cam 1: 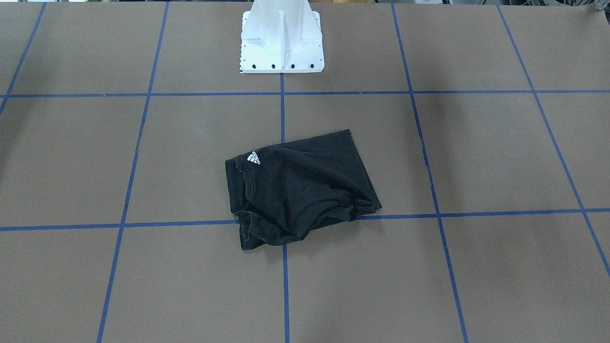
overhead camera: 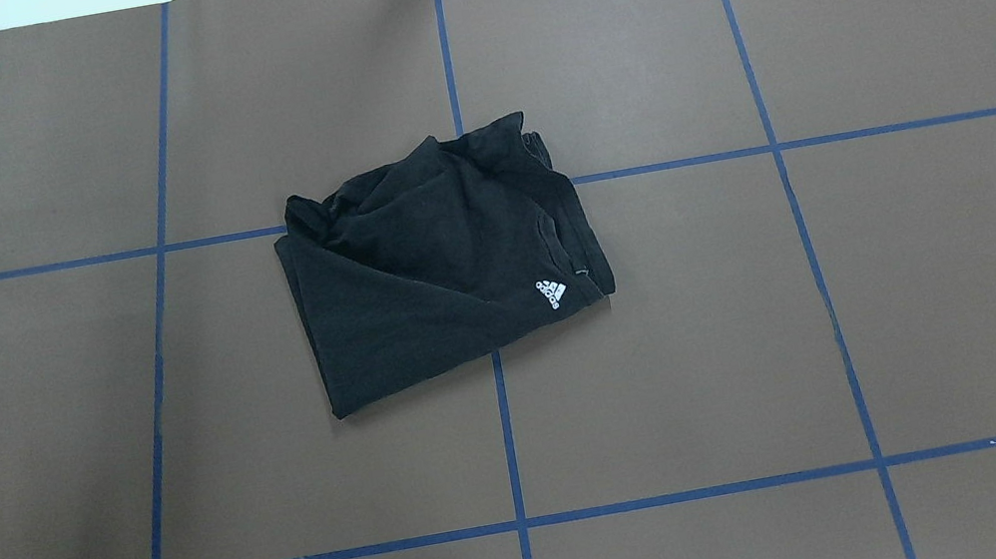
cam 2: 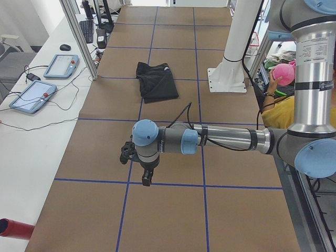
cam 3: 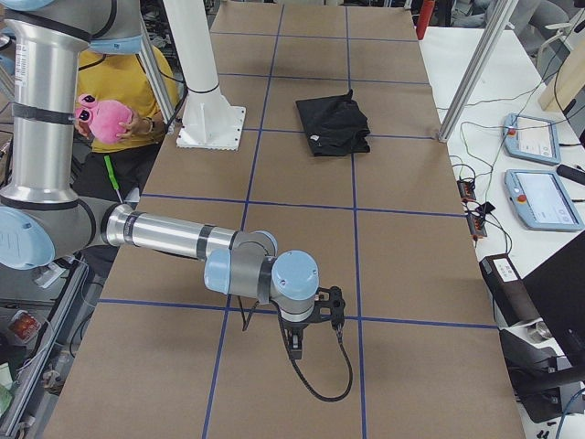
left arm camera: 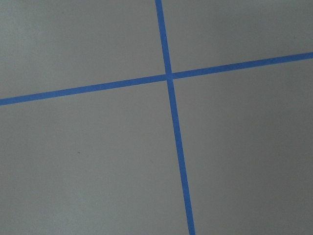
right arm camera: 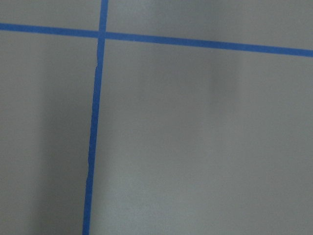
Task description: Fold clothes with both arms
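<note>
The black T-shirt (cam 1: pixel 295 186) lies crumpled and partly folded at the middle of the brown table, its small white Adidas logo (cam 1: pixel 253 157) facing up. It also shows in the overhead view (overhead camera: pixel 434 260) and both side views (cam 2: pixel 156 81) (cam 3: pixel 334 126). The graphic side is hidden. My left gripper (cam 2: pixel 147 178) hangs over the table's left end, far from the shirt; I cannot tell if it is open or shut. My right gripper (cam 3: pixel 297 346) hangs over the table's right end, also far from the shirt; I cannot tell its state. Both wrist views show only table and blue tape.
The white base mount (cam 1: pixel 281 43) stands at the robot's edge of the table. Blue tape lines (overhead camera: pixel 506 420) grid the brown surface. Control tablets (cam 2: pixel 31 97) (cam 3: pixel 541 197) and cables lie on side benches. A person in yellow holds a pink toy (cam 3: pixel 102 119) beside the robot.
</note>
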